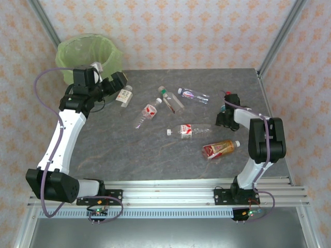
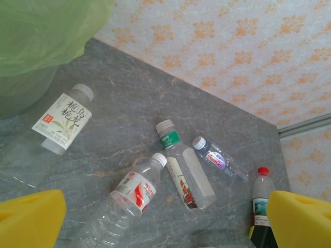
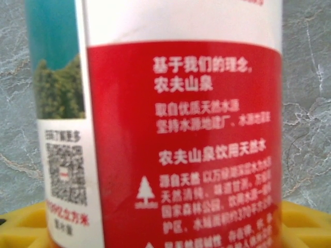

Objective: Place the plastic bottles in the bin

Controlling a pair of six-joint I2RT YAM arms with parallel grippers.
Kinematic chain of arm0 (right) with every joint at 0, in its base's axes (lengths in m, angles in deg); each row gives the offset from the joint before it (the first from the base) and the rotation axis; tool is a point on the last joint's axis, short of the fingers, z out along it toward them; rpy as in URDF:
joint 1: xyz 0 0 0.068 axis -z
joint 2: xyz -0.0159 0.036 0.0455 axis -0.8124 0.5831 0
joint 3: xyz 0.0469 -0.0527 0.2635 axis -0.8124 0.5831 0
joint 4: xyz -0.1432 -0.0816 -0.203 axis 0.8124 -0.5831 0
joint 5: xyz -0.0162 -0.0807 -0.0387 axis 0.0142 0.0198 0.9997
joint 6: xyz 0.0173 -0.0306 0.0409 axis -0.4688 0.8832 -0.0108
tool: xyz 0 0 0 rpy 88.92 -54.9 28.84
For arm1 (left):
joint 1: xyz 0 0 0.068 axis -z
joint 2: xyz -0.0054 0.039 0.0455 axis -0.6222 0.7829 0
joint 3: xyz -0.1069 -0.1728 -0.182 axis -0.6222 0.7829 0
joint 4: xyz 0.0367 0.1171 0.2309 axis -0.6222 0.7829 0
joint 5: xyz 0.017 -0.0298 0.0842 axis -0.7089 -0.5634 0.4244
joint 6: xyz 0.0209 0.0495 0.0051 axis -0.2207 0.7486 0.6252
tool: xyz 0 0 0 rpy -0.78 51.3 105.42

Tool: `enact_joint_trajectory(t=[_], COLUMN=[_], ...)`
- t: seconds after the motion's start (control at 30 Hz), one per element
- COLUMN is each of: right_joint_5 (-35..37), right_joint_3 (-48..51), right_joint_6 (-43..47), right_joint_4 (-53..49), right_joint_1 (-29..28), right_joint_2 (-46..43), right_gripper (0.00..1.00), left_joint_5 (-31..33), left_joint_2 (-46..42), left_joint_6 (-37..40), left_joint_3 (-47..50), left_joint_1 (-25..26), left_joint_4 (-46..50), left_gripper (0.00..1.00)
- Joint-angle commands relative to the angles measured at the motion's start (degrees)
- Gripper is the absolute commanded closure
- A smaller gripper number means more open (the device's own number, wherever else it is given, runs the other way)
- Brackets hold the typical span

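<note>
The bin (image 1: 85, 51), lined with a light-green bag, stands at the table's far left corner. Several plastic bottles lie on the grey table (image 1: 103, 144): a white-label one (image 1: 124, 96), a clear red-label one (image 1: 147, 112), a green-banded one (image 1: 170, 99), a purple-label one (image 1: 194, 95), another clear one (image 1: 186, 131) and an orange one (image 1: 220, 149). My left gripper (image 1: 118, 81) hovers open beside the bin, its yellow fingers (image 2: 31, 219) wide apart. A red-cap bottle (image 2: 262, 199) lies on its side at the right. My right gripper (image 1: 225, 111) is closing on its red label (image 3: 181, 129).
Metal frame posts (image 1: 279, 36) rise at the table's far corners, and papered walls close the back. The bin's bag (image 2: 46, 31) hangs close above the left wrist's view. A rail (image 1: 170, 196) runs along the near edge.
</note>
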Motion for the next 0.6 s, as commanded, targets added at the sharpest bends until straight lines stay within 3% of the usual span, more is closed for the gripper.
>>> enact_joint_trajectory(t=[0.0, 0.13, 0.57], right_joint_5=[0.9, 1.4, 0.1], right_joint_3=[1.6, 2.5, 5.0], right_joint_6=[-0.3, -1.2, -1.6], right_joint_4=[0.4, 1.1, 4.5], right_joint_1=[0.2, 0.2, -0.3], right_joint_2=[-1.3, -2.2, -10.9], right_gripper=[0.48, 0.54, 0.57], left_joint_5=[0.9, -2.6, -3.2], left_joint_2=[-0.2, 1.5, 3.2], left_joint_6=[-0.1, 0.9, 0.1], left_joint_3=[0.9, -0.5, -0.4], left_joint_1=[0.3, 0.3, 0.5], left_joint_4=[-1.7, -0.7, -2.2], left_gripper=[0.0, 0.0, 0.0])
